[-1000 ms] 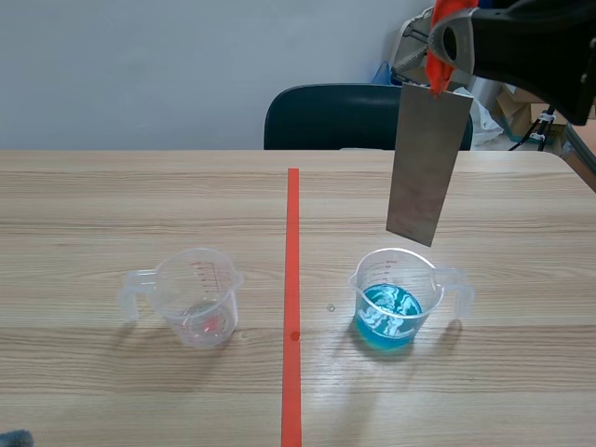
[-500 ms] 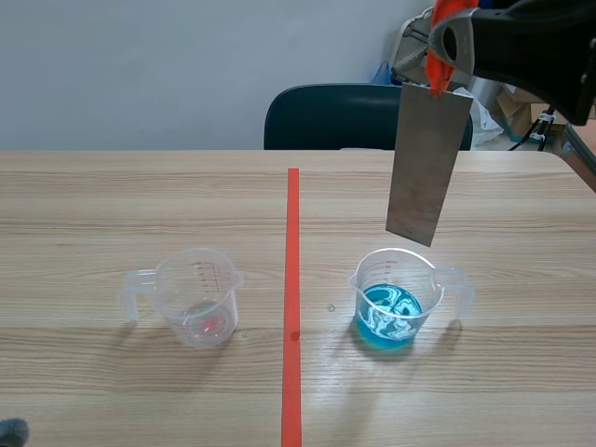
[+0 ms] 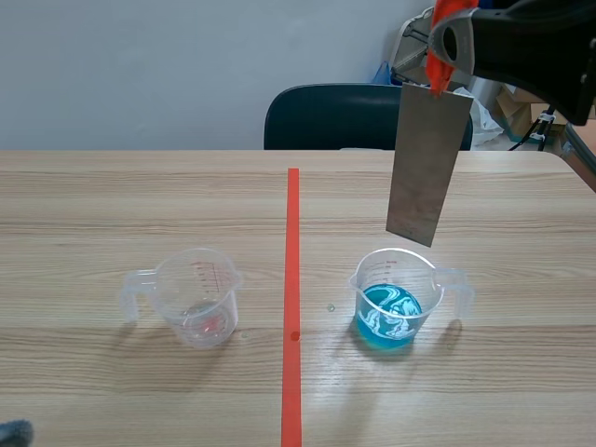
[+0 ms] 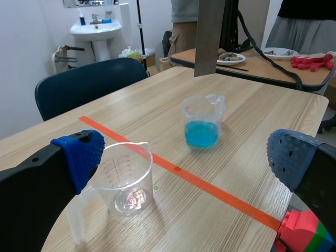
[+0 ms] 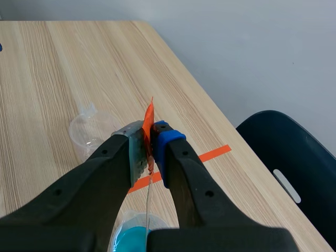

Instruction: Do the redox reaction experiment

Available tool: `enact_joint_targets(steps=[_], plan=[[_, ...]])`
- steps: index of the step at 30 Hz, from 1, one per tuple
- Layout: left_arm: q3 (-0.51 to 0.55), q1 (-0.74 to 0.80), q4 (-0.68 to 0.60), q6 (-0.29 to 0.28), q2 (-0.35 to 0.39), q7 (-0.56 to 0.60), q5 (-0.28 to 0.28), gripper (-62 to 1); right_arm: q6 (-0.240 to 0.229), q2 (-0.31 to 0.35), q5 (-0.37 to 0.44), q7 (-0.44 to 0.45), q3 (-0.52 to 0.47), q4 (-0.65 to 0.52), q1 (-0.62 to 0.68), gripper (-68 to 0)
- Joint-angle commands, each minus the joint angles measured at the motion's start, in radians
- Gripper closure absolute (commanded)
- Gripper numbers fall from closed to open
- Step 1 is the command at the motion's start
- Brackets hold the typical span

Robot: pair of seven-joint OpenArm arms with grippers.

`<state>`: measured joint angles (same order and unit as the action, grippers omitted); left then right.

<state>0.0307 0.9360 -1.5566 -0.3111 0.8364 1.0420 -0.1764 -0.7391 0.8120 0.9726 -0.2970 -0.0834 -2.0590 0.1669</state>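
**Two pincers: one holding up the metal plate, one spread wide**

My right pincer (image 3: 440,58) is raised over the far right of the table (image 3: 93,205), with its fingers pinching an orange strip that holds a grey metal plate (image 3: 426,168). In my right wrist view the pads clamp the orange strip, with hardly any gap between them. The strip sticks up from between the fingertips. The plate hangs down from the grip, nearly upright with a slight tilt. Its lower edge is above the cup of blue liquid (image 3: 391,298) and does not touch the rim or the liquid.

That cup stands on the table right of the orange-red tape line (image 3: 292,298), with its handle pointing right. Pale swirls show on the blue surface.

My left pincer (image 4: 184,157) is spread wide and holds nothing. One blue pad is in the air, well short of the clear cup (image 4: 126,178), and does not touch the rim. The other pad is well apart from it, on the same side of the tape line. The clear cup stands left of the line, with its handle pointing left and a faint reddish trace at its bottom.

Beyond the far edge of the table there is a dark chair (image 3: 326,116).
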Motion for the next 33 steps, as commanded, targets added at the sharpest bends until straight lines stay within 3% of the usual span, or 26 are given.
enact_joint_targets(steps=[1,33], plan=[[-0.008,-0.003,-0.017,-0.001,-0.010,-0.010,-0.010,-62.3,-0.006,0.010,0.009,0.014,-0.003,-0.005,-0.012,-0.9],[-0.008,-0.003,-0.016,0.003,-0.010,-0.021,-0.010,-62.3,-0.006,0.010,0.008,0.014,-0.003,-0.005,-0.012,-0.9]])
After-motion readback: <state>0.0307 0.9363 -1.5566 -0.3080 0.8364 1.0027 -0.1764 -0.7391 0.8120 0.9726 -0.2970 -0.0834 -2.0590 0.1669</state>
